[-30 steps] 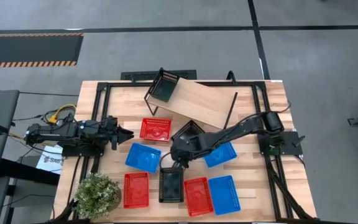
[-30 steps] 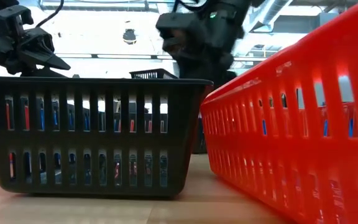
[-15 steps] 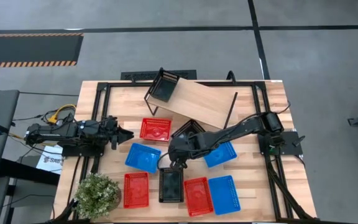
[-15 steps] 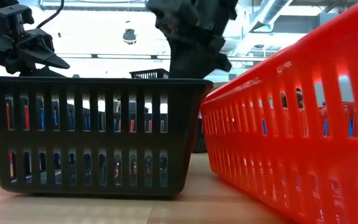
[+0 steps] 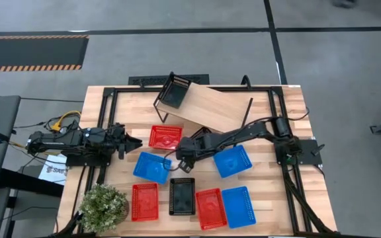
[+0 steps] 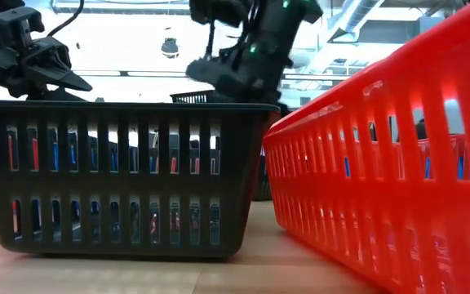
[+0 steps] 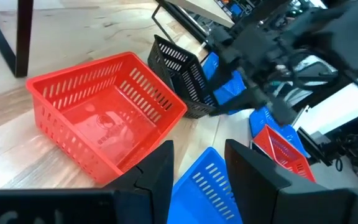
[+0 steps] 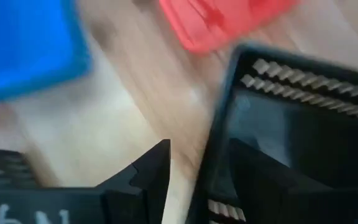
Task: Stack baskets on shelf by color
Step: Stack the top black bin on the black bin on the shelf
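Note:
The shelf (image 5: 210, 109) stands askew at the table's far side, with one black basket (image 5: 174, 90) at its left end. Red, blue and black baskets lie scattered on the table. Another black basket (image 5: 202, 134) lies just in front of the shelf, mostly under my right arm. My right gripper (image 5: 185, 156) is open at that basket's near left corner. In the right wrist view (image 8: 197, 180), the basket's wall (image 8: 219, 137) runs between the fingers. My left gripper (image 5: 134, 142) is open and waits at the table's left, beside a red basket (image 7: 104, 118). My right gripper has the black basket's wall (image 8: 210, 168) between its open fingers, one finger inside (image 8: 266, 180) and one outside (image 8: 145, 174). The view is blurred, so I cannot tell whether they touch it. The basket rests on the table.
A red basket (image 5: 165, 137) and a blue one (image 5: 152, 166) lie left of my right gripper, and another blue one (image 5: 233, 160) lies under the arm. Along the near edge are red (image 5: 144, 201), black (image 5: 182, 196), red (image 5: 210, 208) and blue (image 5: 239, 206) baskets. A potted plant (image 5: 103, 206) is at the near left corner.
My right gripper has moved from above the near black basket toward the table's far edge and slightly left, to the black basket in front of the shelf. No basket has visibly shifted. The left arm has kept still.

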